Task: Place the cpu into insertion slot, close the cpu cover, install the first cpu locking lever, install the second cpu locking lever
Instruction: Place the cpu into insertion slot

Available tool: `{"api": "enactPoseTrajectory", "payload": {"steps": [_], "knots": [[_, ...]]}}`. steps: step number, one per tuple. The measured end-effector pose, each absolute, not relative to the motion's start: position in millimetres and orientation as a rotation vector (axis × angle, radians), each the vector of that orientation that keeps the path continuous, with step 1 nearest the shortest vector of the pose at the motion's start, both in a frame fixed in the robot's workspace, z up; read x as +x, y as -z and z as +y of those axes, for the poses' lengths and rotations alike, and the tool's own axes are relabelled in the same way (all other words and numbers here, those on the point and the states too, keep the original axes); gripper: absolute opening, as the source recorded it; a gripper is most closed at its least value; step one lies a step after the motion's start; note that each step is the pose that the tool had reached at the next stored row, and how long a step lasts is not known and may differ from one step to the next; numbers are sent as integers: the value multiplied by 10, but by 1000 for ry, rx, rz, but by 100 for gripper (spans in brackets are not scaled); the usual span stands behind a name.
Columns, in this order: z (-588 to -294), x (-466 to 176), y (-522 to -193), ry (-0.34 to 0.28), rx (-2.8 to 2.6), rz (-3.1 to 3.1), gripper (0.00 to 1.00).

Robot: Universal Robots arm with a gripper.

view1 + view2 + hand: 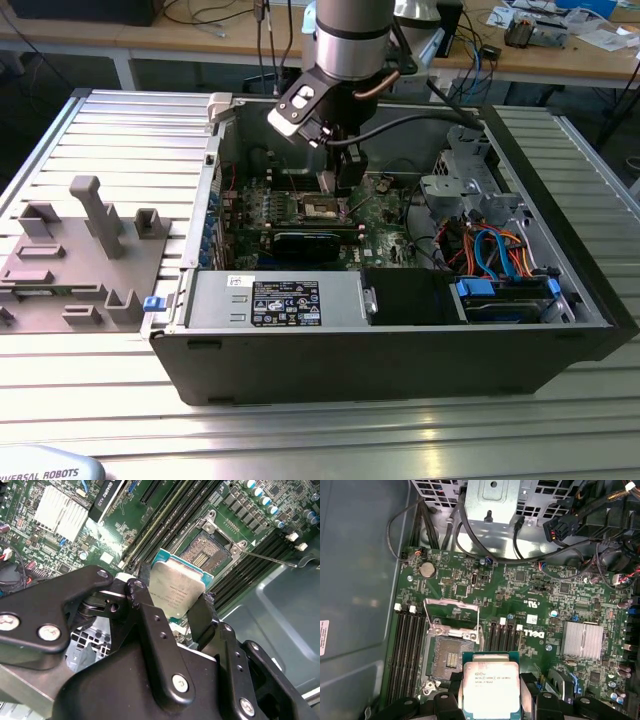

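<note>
My gripper (170, 602) is shut on the cpu (177, 589), a thin square chip with its silvery face toward both wrist cameras. One black finger (139, 594) presses each side edge. The cpu (491, 687) hangs above the green board, beside the insertion slot (449, 655) and apart from it. The insertion slot (202, 555) lies open, its dark contact field showing. The cpu cover (452, 601) stands raised on its hinge behind the slot. A thin wire lever (270, 559) sticks out from one socket corner. In the exterior view the gripper (335, 190) hovers inside the open case over the slot (322, 208).
Long black memory slots (410, 650) flank the socket. A finned heat sink (582, 640) sits on the board. Black cables (470, 535) loop by a metal bracket. The labelled power supply (285, 300) and a drive cage with blue cables (500, 270) line the case front. A grey fixture (80, 250) lies outside.
</note>
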State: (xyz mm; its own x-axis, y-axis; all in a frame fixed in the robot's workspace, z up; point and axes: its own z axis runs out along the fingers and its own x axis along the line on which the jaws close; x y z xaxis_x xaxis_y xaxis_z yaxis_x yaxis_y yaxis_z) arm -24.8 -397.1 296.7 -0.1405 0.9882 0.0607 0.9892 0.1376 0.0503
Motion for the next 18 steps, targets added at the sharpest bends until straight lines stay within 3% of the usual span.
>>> {"api": "enactPoseTrajectory", "payload": {"steps": [18], "knots": [[-3983, -248, -2937, 122, -2051, -2360, 54]]}}
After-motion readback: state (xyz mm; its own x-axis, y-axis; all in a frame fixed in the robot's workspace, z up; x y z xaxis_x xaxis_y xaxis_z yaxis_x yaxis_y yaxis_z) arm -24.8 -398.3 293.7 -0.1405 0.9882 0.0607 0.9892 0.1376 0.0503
